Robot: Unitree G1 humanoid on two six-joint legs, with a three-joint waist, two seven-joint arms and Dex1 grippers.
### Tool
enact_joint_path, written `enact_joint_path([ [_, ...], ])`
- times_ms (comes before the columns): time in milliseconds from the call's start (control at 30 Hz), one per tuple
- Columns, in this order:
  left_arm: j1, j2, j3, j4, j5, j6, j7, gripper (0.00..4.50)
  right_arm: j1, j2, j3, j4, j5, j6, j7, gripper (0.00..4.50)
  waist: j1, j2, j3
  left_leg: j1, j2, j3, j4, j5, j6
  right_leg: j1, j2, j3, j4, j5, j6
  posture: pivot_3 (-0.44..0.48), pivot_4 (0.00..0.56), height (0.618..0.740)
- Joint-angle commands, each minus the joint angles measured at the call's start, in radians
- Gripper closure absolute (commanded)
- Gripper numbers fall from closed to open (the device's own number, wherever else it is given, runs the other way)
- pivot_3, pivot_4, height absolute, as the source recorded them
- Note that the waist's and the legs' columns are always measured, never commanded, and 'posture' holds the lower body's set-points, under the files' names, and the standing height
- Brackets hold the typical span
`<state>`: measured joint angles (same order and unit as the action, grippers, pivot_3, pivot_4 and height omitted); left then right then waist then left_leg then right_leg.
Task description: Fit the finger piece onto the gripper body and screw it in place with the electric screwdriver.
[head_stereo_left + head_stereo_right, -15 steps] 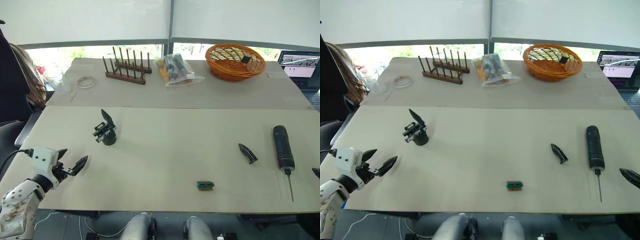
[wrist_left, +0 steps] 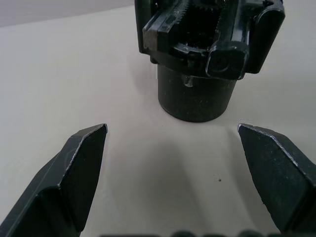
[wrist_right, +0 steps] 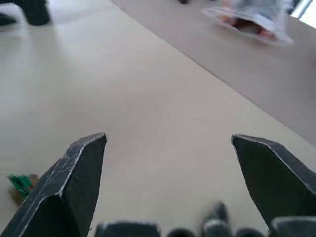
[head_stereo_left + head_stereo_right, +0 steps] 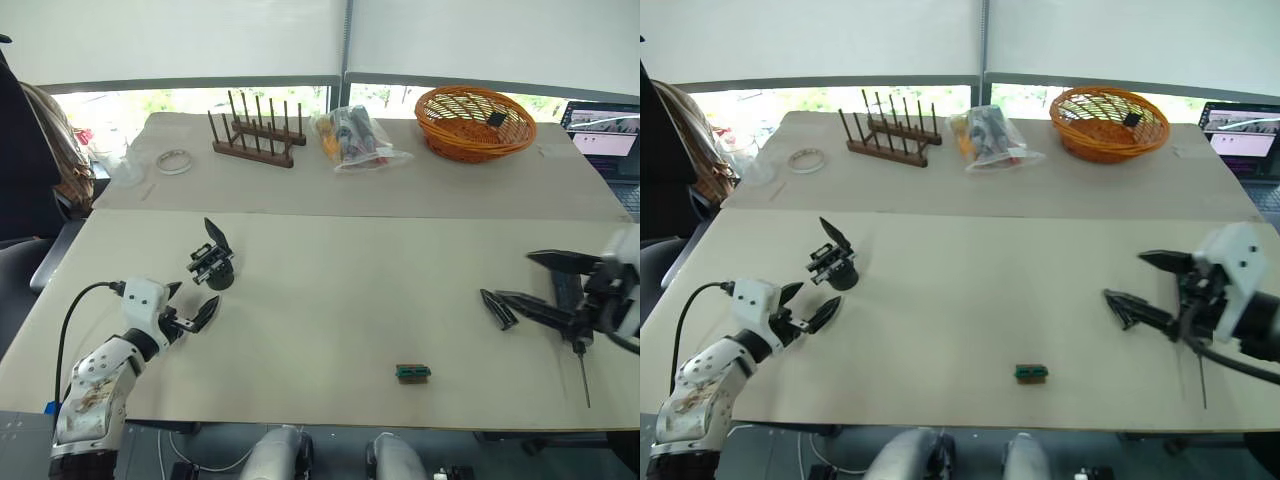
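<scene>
Both tools gape empty: left tool (image 4: 187,314) could topple the gripper body (image 4: 212,265); right tool (image 4: 1146,282) may nudge the finger piece (image 4: 497,307).

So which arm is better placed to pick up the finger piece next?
Right. Its open claw hovers just beside the finger piece, while the left claw sits across the table by the gripper body.

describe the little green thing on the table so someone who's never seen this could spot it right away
On the big pale table, look along the near edge, about midway between the two grippers. The small green block lies flat there by itself. It is the only green thing on that surface; the finger piece beyond it towards the right gripper is black and pointed.
</scene>
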<state>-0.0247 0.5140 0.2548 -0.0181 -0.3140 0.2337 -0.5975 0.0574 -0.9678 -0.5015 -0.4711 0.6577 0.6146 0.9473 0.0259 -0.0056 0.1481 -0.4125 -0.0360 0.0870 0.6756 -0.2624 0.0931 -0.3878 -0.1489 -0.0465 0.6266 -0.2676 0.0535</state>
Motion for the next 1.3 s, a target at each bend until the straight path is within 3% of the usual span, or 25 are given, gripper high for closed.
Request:
enact_joint_path([
  [33, -0.065, -0.009, -0.045, 0.042, 0.031, -0.049, -0.011, 0.0, -0.055, 0.014, 0.068, -0.041, 0.025, 0.0, -0.014, 0.03, 0.001, 0.0, 0.0, -0.001, 0.0, 0.0, 0.001, 0.0, 0.0, 0.0, 0.0, 0.0, 0.0, 0.0, 0.0, 0.0, 0.15, 0.74],
  [233, -0.157, -0.033, -0.089, 0.137, 0.069, -0.068, 0.015, 0.0, -0.119, 0.039, 0.189, -0.042, 0.009, -0.003, -0.021, 0.03, 0.001, -0.001, 0.0, -0.001, 0.0, 0.001, 0.002, 0.0, 0.0, 0.0, 0.0, -0.001, 0.0, 0.004, 0.003, 0.0, 0.15, 0.74],
  [400, -0.169, -0.056, -0.096, 0.174, 0.092, -0.137, 0.03, 0.0, -0.137, 0.062, 0.207, -0.047, 0.016, 0.002, -0.046, 0.03, -0.001, -0.001, 0.0, -0.002, 0.0, 0.001, 0.002, 0.0, 0.0, 0.0, 0.0, -0.006, 0.001, 0.004, 0.003, 0.0, 0.15, 0.74],
  [567, -0.14, -0.114, -0.101, 0.096, 0.097, -0.114, 0.109, 2.17, -0.135, 0.084, 0.23, -0.06, -0.005, -0.009, -0.066, 0.0, 0.005, -0.001, 0.0, -0.001, 0.0, 0.0, 0.004, 0.0, 0.0, 0.0, -0.001, -0.009, 0.0, 0.005, 0.004, 0.0, 0.15, 0.74],
  [700, -0.119, -0.185, -0.103, -0.071, 0.084, -0.02, 0.222, 2.16, -0.128, 0.096, 0.23, -0.067, -0.002, -0.009, -0.08, 0.0, 0.012, -0.001, 0.0, -0.002, 0.0, 0.001, 0.004, 0.0, 0.001, 0.0, -0.002, -0.009, 0.0, 0.006, 0.004, 0.0, 0.15, 0.74],
  [833, -0.183, -0.305, -0.121, -0.202, 0.123, 0.116, 0.412, 2.16, -0.115, 0.114, 0.245, -0.072, -0.014, -0.02, -0.093, 0.0, 0.02, -0.007, 0.004, -0.003, 0.0, 0.0, 0.005, 0.0, 0.001, 0.0, -0.002, -0.014, 0.0, 0.007, 0.005, 0.0, 0.15, 0.74],
  [1033, -0.24, -0.386, -0.195, -0.134, 0.275, 0.196, 0.597, 2.16, -0.13, 0.153, 0.29, -0.073, -0.035, -0.028, -0.116, 0.0, 0.016, -0.009, 0.005, -0.004, -0.001, 0.001, 0.006, 0.0, 0.001, 0.002, 0.002, -0.018, 0.001, 0.008, 0.005, 0.0, 0.15, 0.74],
  [1133, -0.23, -0.392, -0.219, -0.089, 0.312, 0.171, 0.621, 2.16, -0.136, 0.163, 0.303, -0.066, -0.047, -0.032, -0.119, 0.0, 0.012, -0.009, 0.005, -0.004, -0.001, 0.002, 0.005, 0.005, 0.01, 0.002, 0.003, -0.02, 0.001, 0.008, 0.005, 0.0, 0.15, 0.74],
  [1200, -0.209, -0.395, -0.226, -0.078, 0.302, 0.16, 0.601, 1.12, -0.139, 0.167, 0.306, -0.061, -0.054, -0.035, -0.12, 0.0, 0.013, -0.01, 0.005, -0.004, 0.0, 0.003, 0.005, 0.005, 0.01, 0.002, 0.003, -0.021, 0.001, 0.008, 0.005, 0.0, 0.15, 0.74],
  [1300, -0.15, -0.365, -0.222, -0.107, 0.241, 0.159, 0.496, 0.05, -0.139, 0.169, 0.305, -0.064, -0.056, -0.033, -0.122, 0.0, 0.012, -0.009, 0.005, -0.003, 0.0, 0.003, 0.006, 0.003, 0.006, 0.002, 0.002, -0.021, 0.002, 0.008, 0.005, 0.0, 0.15, 0.74],
])
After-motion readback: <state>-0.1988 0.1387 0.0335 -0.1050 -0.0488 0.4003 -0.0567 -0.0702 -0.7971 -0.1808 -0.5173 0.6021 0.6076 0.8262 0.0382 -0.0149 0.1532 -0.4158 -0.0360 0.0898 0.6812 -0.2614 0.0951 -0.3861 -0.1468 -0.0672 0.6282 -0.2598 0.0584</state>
